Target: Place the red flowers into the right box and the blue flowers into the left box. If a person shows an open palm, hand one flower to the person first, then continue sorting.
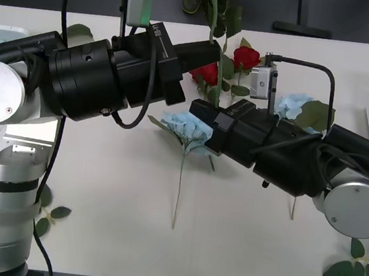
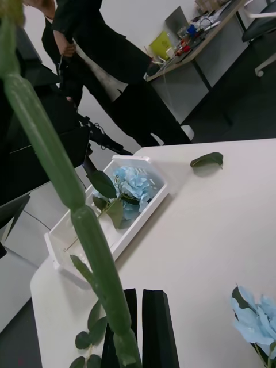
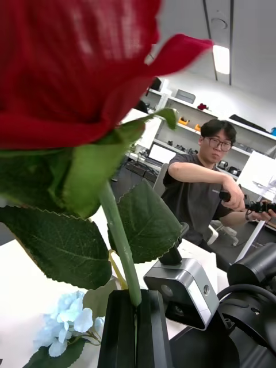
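Left gripper (image 3: 137,328) pinched tight on a red rose (image 3: 75,69) stem, leaves spread, pale blue hydrangea (image 3: 66,322) on the table beneath

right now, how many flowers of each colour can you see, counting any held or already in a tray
red flowers: 3, one held in the jaws of the left gripper
blue flowers: 3, one lying in the left box
total: 6

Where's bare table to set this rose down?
The near edge is bare between the left leaf sprig and the blue flower's stem. Crowded mid-table: red flowers, blue flowers, both arms. Left pincer holds the rose; right pincer close by.
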Controlling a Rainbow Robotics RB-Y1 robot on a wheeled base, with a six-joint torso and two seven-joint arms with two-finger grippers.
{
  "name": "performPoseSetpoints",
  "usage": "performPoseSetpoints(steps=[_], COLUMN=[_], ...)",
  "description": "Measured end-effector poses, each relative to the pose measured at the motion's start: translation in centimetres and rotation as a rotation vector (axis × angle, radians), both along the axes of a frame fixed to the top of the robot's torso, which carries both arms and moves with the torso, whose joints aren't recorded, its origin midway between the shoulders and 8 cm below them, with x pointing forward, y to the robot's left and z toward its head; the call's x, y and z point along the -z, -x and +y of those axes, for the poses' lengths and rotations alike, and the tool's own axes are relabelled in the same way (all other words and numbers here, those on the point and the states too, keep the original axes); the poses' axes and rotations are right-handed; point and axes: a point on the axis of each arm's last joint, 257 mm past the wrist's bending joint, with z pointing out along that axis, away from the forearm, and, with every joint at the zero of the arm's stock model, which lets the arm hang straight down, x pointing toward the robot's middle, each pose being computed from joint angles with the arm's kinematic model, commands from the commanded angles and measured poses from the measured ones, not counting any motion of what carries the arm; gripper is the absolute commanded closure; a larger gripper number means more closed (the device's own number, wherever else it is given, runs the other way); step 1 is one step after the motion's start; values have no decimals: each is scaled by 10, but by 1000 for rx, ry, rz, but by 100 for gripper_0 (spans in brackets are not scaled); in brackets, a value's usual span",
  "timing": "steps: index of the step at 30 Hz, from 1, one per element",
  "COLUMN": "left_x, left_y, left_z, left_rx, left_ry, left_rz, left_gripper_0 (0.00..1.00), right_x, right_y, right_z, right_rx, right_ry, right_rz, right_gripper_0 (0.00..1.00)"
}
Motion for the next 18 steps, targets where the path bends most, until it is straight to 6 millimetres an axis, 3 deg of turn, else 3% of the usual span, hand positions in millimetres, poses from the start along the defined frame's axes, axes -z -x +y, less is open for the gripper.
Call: performPoseSetpoints(steps=[3, 4, 6, 8, 18], left_x=[0, 0, 0, -2, -3], left_y=[0, 0, 0, -2, -2], left_z=[0, 0, 0, 1, 1], left_rx=[0, 0, -1, -7, -10], left_ry=[0, 0, 1, 7, 14], left_rz=[0, 0, 0, -1, -1], left_gripper_0=[99, 51, 18, 0, 0], right_x=[0, 0, 0, 0, 1], right_y=[0, 0, 0, 0, -1], right_z=[0, 0, 0, 0, -1], right_rx=[0, 0, 0, 0, 2], right_ry=[0, 0, 0, 0, -1], right_rz=[0, 0, 0, 0, 4], right_gripper_0=[100, 100, 100, 100, 100])
